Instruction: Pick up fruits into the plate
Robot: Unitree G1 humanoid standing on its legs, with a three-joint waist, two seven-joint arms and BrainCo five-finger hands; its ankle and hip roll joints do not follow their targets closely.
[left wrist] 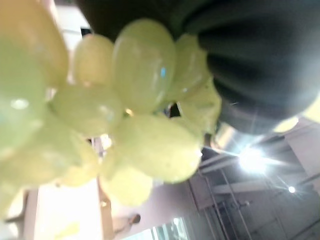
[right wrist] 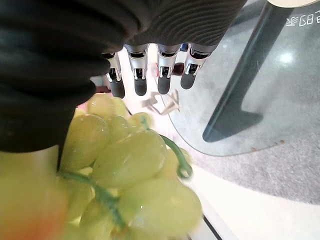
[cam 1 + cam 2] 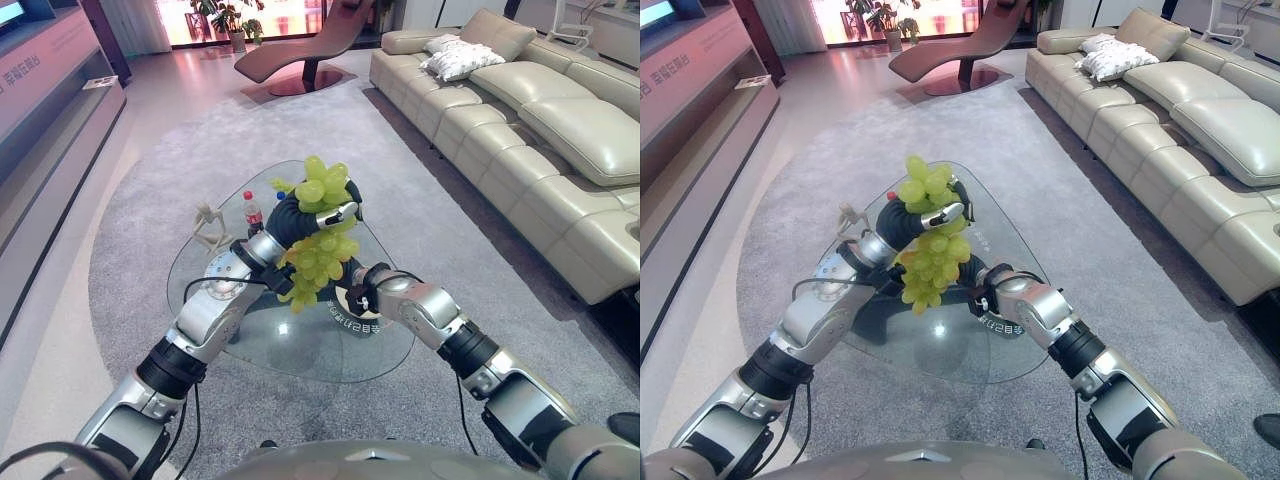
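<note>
A large bunch of green grapes [image 3: 320,255] hangs in the air over the glass table [image 3: 300,352]. My left hand [image 3: 298,215] is shut on it near the top, with a silver finger across the bunch and a few grapes sticking up above the hand. My right hand [image 3: 990,283] sits just behind and below the bunch, high over the table. Its fingers [image 2: 140,75] are straight and hold nothing, with the grapes [image 2: 130,160] close beside them. A pale curved edge [image 2: 295,3] that may be the plate shows past that hand.
On the table's far side stand a red-capped bottle [image 3: 252,210] and a small white figure [image 3: 208,228]. The table has a dark central leg [image 2: 235,100] and rests on a grey rug [image 3: 470,250]. A cream sofa [image 3: 540,110] runs along the right, with a lounge chair [image 3: 310,50] far behind.
</note>
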